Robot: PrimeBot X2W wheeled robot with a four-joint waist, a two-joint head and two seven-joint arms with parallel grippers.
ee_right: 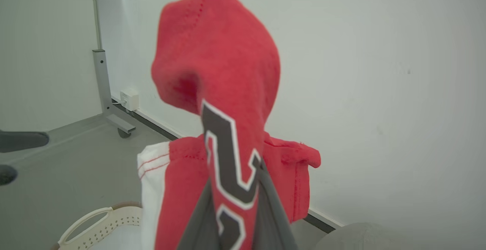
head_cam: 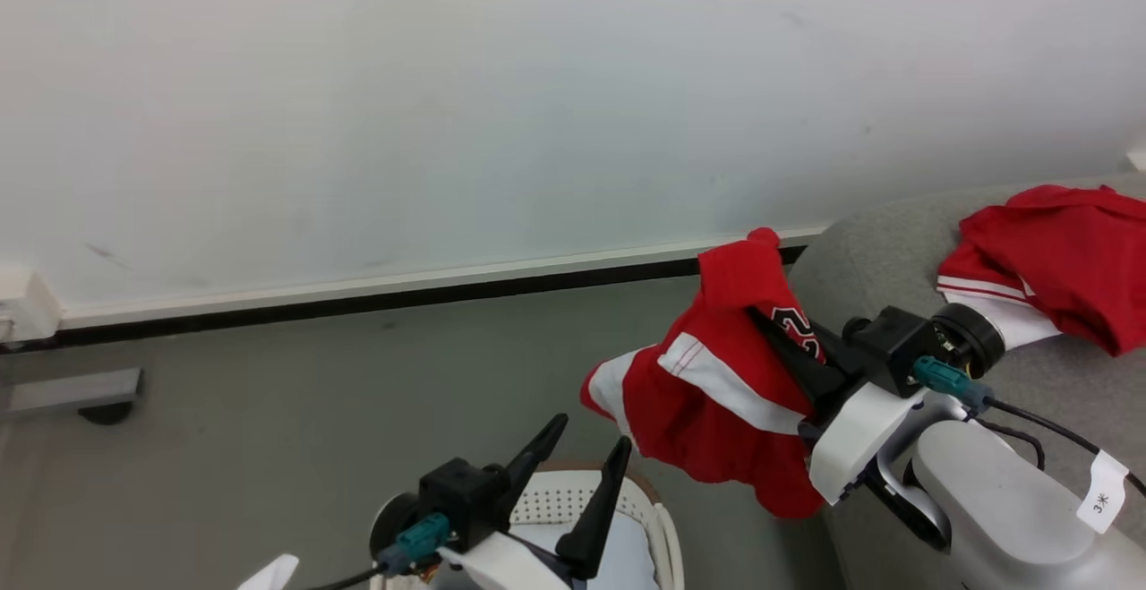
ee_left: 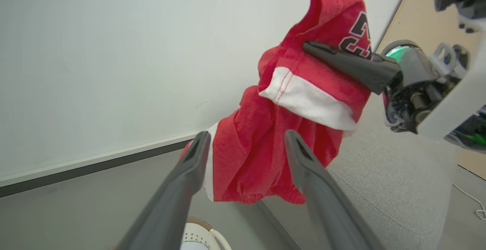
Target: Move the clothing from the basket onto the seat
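Fingers [head_cam: 792, 357] of the right gripper [head_cam: 761, 320] are clamped on the clothing [head_cam: 707, 393]: in the right wrist view the two dark fingers close in from both sides on a fold of red fabric bearing the white-outlined number print, and a red bunch stands up above the tips. Clothing hangs in the air just off the rounded end of the seat [head_cam: 877, 259], not touching the seat, with its white-trimmed edges and gathered hem drooping over the grey floor [head_cam: 269, 393]. Left wrist view confirms it: one right finger lies across the cloth below the number, and the cloth hangs beside the seat's end. Left gripper [head_cam: 591, 433] sits off the same end of the seat, lower than the clothing; its fingers [head_cam: 537, 447] are apart and hold nothing. Basket [head_cam: 573, 496] stands on the floor near the seat's end, directly under the left gripper; perforated wall, brown rim and one white handle are visible. Pale cloth [head_cam: 618, 554] lies inside it. Second red garment [head_cam: 1065, 259] with white trim lies on top of the seat, well along from the rounded end. White wall [head_cam: 448, 124] with a dark skirting strip runs behind the seat.
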